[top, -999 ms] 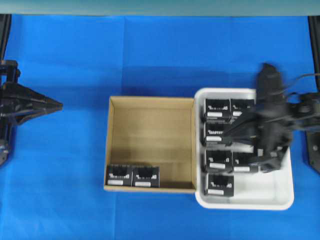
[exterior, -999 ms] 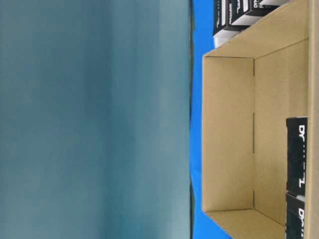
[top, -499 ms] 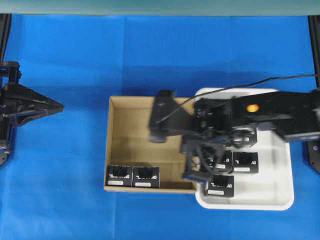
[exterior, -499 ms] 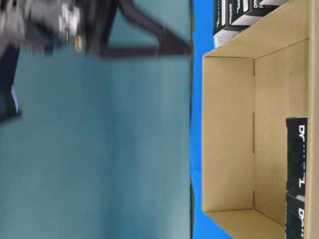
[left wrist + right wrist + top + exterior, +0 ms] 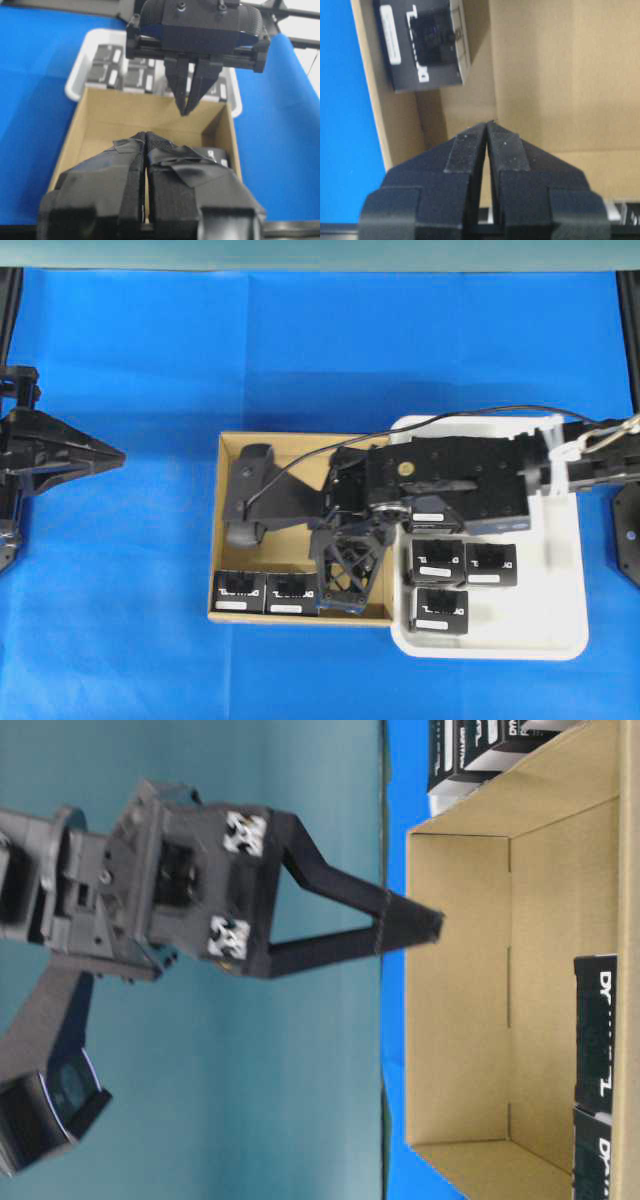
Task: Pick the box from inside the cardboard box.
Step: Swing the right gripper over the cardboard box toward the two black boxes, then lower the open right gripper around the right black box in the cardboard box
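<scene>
The cardboard box (image 5: pixel 300 442) holds two black boxes along its front wall, one (image 5: pixel 240 592) on the left and one (image 5: pixel 292 593) beside it. My right arm reaches across from the tray. Its right gripper (image 5: pixel 345 592) points down just right of those boxes, above the box's rim (image 5: pixel 430 925). The fingertips meet with nothing between them (image 5: pixel 488 126). One box (image 5: pixel 422 45) lies ahead of it against the cardboard wall. The left gripper (image 5: pixel 112 452) is far left over the cloth, shut and empty (image 5: pixel 146 135).
A white tray (image 5: pixel 560 640) touches the cardboard box's right side and holds several identical black boxes (image 5: pixel 440 608). The right arm's body covers the tray's back half. Blue cloth (image 5: pixel 130 620) surrounds everything.
The right arm swung left from over the tray to over the cardboard box, bringing its gripper down beside the two boxes. The left arm stayed put.
</scene>
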You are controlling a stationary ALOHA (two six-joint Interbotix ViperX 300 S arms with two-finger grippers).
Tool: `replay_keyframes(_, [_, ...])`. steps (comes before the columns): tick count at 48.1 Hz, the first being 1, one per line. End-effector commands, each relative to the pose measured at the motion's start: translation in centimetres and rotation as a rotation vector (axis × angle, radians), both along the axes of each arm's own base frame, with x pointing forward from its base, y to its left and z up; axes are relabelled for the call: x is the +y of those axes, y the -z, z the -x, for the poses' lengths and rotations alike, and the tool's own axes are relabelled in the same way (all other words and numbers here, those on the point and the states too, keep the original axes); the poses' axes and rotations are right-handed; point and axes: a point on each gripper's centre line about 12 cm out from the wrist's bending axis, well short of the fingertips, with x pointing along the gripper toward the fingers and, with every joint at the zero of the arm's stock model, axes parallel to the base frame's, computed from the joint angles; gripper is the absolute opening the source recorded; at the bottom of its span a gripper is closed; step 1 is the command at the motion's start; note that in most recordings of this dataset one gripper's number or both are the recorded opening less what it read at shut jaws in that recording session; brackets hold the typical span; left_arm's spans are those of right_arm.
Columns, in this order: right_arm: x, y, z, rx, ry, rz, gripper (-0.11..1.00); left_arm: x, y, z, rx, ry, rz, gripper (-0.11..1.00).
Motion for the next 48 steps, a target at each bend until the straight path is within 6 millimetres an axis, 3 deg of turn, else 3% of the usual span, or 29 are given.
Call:
replay_keyframes(1, [0.1, -0.3, -0.5, -0.018, -0.026, -0.003, 0.19, 0.1, -1.1, -0.2, -0.025, -0.003, 0.001, -0.05])
replay_keyframes(6, [0.5, -0.4, -0.7, -0.026, -0.053, -0.03, 0.36, 0.1, -1.3, -0.2, -0.034, -0.004, 0.005, -0.05])
replay_keyframes(14, [1.0, -0.5, -1.1, -0.04, -0.073, -0.068, 0.83, 0.0, -1.4, -0.2, -0.036, -0.003, 0.006, -0.05])
replay_keyframes(18, [0.8, -0.3, -1.5, -0.052, -0.068, -0.071, 0.98, 0.0, -1.4, -0.2, -0.034, -0.002, 0.005, -0.05])
replay_keyframes(33, [0.0, 2.0, -2.7, -0.021, -0.015, -0.287, 0.99, 0.0, -1.4, -0.2, -0.033, -0.003, 0.008, -0.05])
replay_keyframes(48, [0.0, 4.4, -3.6, -0.024, -0.063, -0.279, 0.99, 0.0, -1.3, -0.2, -0.026, -0.003, 0.008, -0.05])
